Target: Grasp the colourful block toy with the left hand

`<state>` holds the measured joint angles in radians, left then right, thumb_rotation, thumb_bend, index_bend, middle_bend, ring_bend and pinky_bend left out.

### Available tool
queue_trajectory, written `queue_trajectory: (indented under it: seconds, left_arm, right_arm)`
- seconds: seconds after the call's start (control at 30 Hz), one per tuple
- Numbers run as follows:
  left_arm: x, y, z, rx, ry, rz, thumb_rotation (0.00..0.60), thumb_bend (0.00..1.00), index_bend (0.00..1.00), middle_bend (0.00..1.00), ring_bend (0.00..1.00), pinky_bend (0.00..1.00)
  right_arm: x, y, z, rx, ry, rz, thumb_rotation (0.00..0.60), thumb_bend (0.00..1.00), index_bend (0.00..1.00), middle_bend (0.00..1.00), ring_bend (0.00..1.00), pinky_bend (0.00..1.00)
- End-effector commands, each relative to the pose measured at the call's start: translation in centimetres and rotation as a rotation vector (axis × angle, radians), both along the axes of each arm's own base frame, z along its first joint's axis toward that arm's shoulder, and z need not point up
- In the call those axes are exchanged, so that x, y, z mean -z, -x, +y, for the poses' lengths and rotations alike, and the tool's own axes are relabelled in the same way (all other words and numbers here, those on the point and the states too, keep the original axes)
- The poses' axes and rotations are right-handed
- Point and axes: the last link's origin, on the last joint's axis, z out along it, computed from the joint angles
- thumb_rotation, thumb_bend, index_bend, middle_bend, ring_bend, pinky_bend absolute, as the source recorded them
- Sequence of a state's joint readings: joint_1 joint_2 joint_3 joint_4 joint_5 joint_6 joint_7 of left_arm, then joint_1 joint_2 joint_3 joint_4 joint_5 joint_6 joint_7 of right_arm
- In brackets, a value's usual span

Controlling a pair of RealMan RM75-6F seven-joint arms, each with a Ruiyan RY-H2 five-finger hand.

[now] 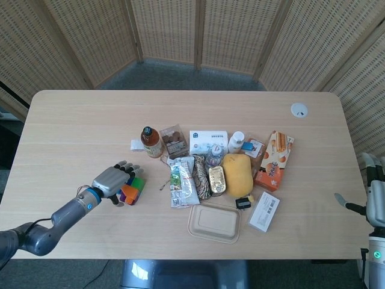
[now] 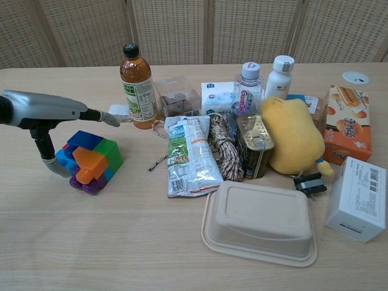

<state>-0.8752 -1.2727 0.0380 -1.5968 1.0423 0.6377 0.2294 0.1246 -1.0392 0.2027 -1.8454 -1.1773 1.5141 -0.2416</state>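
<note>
Block toy [image 2: 90, 161] set on the table [image 1: 72, 126], left of the snack pile, touched by the left hand [image 1: 112, 179], fingers spread above it, thumb at its left side, right hand [image 1: 374, 201] at far right edge, state not discernible

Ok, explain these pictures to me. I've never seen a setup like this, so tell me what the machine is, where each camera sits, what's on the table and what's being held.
This is a robot with two arms, each ending in a mechanical hand. Both pictures come from its own cameras: the head view looks down on the table, the chest view looks across it from low down.

Its left hand is at the colourful block toy, fingers spread over the top and thumb against the toy's side. Whether it truly grips it, I cannot tell. The right hand waits at the table's edge, holding nothing.

The rest is clutter: a brown bottle, a tin can, a yellow plush toy, a snack box and a lidded food tray.
</note>
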Motion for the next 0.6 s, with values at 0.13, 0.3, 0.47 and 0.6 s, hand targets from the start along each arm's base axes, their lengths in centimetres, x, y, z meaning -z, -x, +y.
queue_trajectory:
  seconds: [0.13, 0.3, 0.47, 0.6]
  left_arm:
    - [2.0, 0.4, 0.3, 0.000, 0.033, 0.022, 0.600, 0.13, 0.00, 0.00, 0.00, 0.00]
    - [2.9, 0.9, 0.2, -0.009, 0.034, 0.026, 0.600, 0.14, 0.00, 0.00, 0.00, 0.00]
    - [3.1, 1.0, 0.1, 0.007, -0.011, 0.010, 0.600, 0.15, 0.05, 0.05, 0.34, 0.00]
    - [3.3, 1.4, 0.0, 0.003, -0.039, 0.004, 0.600, 0.18, 0.28, 0.38, 0.70, 0.16]
  right_arm:
    - [-0.2, -0.1, 0.0, -0.002, 0.010, -0.003, 0.527, 0.00, 0.00, 0.00, 0.00, 0.00]
    - [-0.2, -0.1, -0.1, -0.005, 0.013, -0.011, 0.524, 0.00, 0.00, 0.00, 0.00, 0.00]
    - [-0.1, 0.0, -0.1, -0.006, 0.017, -0.023, 0.526, 0.00, 0.00, 0.00, 0.00, 0.00]
    - [-0.1, 0.1, 0.0, -0.005, 0.023, -0.035, 0.522, 0.00, 0.00, 0.00, 0.00, 0.00]
